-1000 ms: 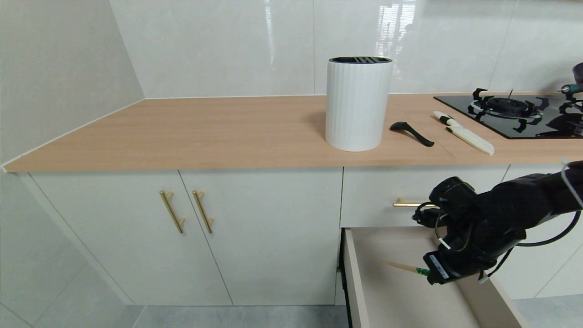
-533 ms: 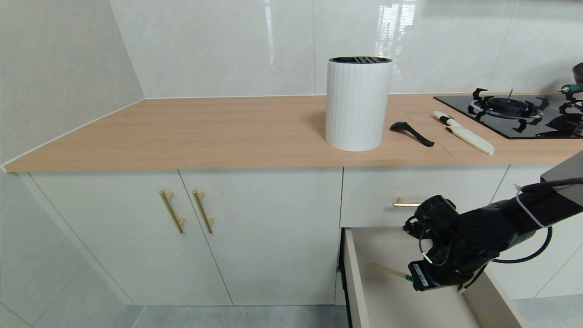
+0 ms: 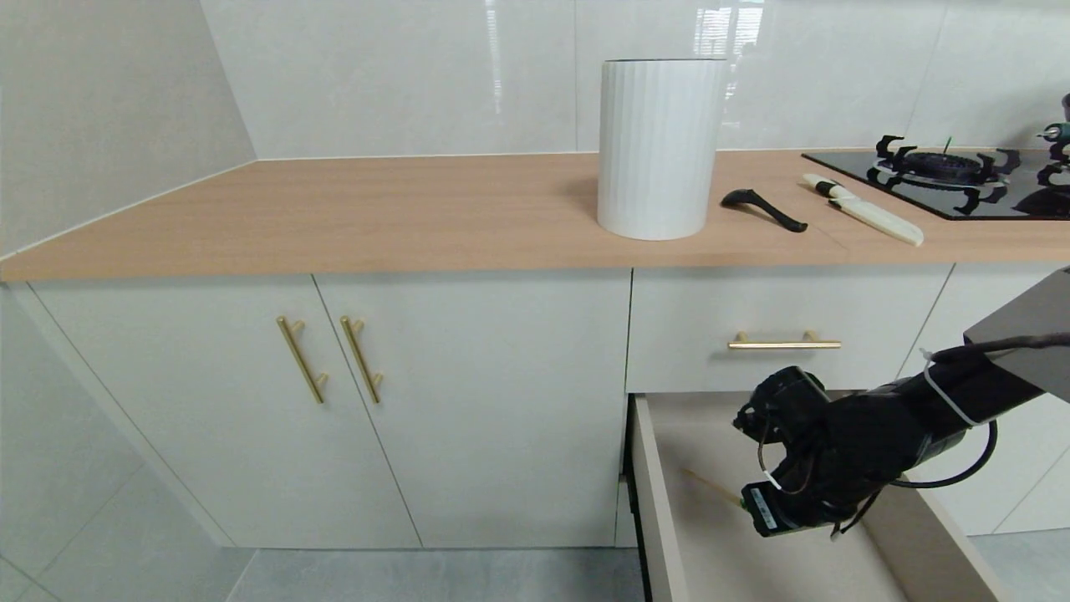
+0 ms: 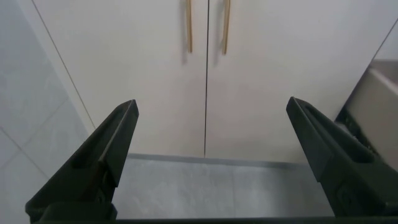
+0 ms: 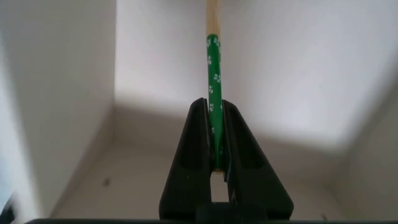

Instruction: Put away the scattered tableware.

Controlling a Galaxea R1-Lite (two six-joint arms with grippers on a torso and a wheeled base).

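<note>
My right gripper (image 3: 756,506) sits low inside the open drawer (image 3: 656,502), shut on a wooden chopstick (image 3: 710,489) whose bare end points toward the drawer's left wall. In the right wrist view the chopstick's green patterned end (image 5: 213,74) is pinched between the fingers of the right gripper (image 5: 214,109), above the drawer's pale floor. A black spoon (image 3: 762,209) and a cream knife (image 3: 865,220) lie on the wooden counter, right of a white ribbed holder (image 3: 660,146). My left gripper (image 4: 211,118) stands open, facing the cabinet doors, holding nothing.
A black gas stove (image 3: 945,171) occupies the counter's far right. A shut drawer with a gold handle (image 3: 784,343) is just above the open one. Two cabinet doors with gold handles (image 3: 330,359) are to the left; their handles (image 4: 207,25) face the left wrist.
The right gripper has moved left and deeper into the drawer with the chopstick. The head camera has dropped lower, shifting the whole picture.
</note>
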